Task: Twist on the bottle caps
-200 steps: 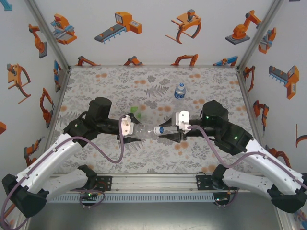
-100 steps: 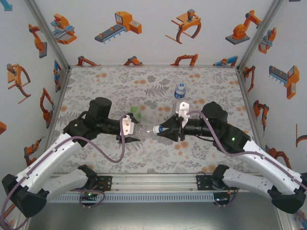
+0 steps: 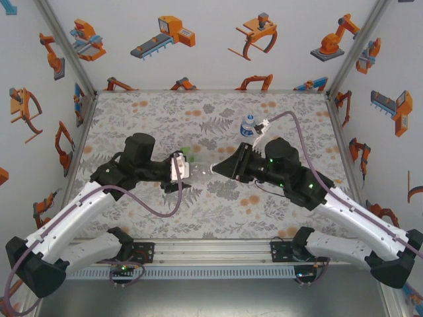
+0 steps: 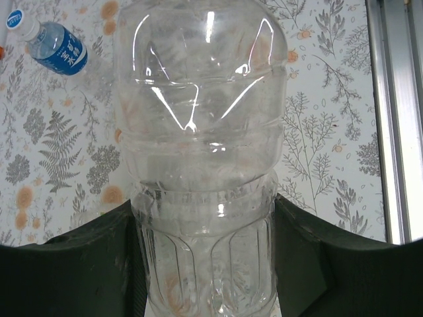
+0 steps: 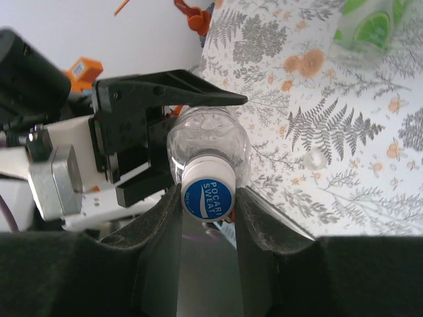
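The plain clear bottle (image 3: 198, 172) hangs level above the mat between both arms. My left gripper (image 3: 187, 174) is shut on its lower body, and the bottle (image 4: 201, 165) stands between the black fingers (image 4: 79, 264). A white cap (image 5: 207, 189) with a blue printed top sits on the bottle's neck, and my right gripper (image 5: 207, 211) is shut on it, one pad on each side. In the top view the right gripper (image 3: 221, 168) meets the bottle's mouth. The blue-label bottle (image 3: 248, 125) stands capped at the back. The green-tinted bottle (image 5: 370, 26) lies on the mat.
The floral mat (image 3: 132, 119) covers the table, with white walls on three sides. A metal rail (image 4: 396, 119) runs along the near edge. The green-tinted bottle (image 3: 187, 153) lies just behind the left gripper. A small pale round thing (image 5: 316, 156) rests on the mat.
My right wrist has rolled about the cap, swinging its white camera mount and cable from the top over to the back. The bottle and left gripper have shifted slightly toward the back.
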You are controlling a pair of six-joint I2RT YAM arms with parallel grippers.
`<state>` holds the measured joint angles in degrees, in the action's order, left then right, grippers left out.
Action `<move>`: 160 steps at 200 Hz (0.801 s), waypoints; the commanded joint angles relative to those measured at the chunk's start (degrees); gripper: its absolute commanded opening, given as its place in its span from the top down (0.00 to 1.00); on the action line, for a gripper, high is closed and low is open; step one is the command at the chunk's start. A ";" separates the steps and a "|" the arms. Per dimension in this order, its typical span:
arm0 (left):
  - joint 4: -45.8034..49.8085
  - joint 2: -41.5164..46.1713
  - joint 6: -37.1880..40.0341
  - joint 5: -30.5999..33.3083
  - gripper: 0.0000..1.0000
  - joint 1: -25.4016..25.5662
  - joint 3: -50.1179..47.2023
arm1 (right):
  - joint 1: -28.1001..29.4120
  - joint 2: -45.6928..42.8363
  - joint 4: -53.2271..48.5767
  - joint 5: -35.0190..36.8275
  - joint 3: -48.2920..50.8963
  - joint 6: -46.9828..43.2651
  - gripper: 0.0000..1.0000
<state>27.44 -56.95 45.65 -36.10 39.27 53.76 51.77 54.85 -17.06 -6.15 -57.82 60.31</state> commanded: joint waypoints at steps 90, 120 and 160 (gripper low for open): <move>-3.01 0.46 1.36 -8.12 1.00 1.18 0.25 | 0.18 -4.68 1.35 1.19 -5.00 -29.35 0.52; -1.86 0.44 1.72 -8.56 1.00 1.23 0.85 | 0.24 -6.34 4.08 -6.79 -4.20 -48.12 0.49; -0.22 0.54 2.30 -9.65 1.00 1.19 1.39 | 0.25 -4.78 -0.58 -18.53 -7.25 -70.06 0.46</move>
<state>25.41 -57.01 46.19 -42.68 40.27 53.76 51.90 48.80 -15.35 -14.55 -61.73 10.57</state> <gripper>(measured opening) 0.577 0.530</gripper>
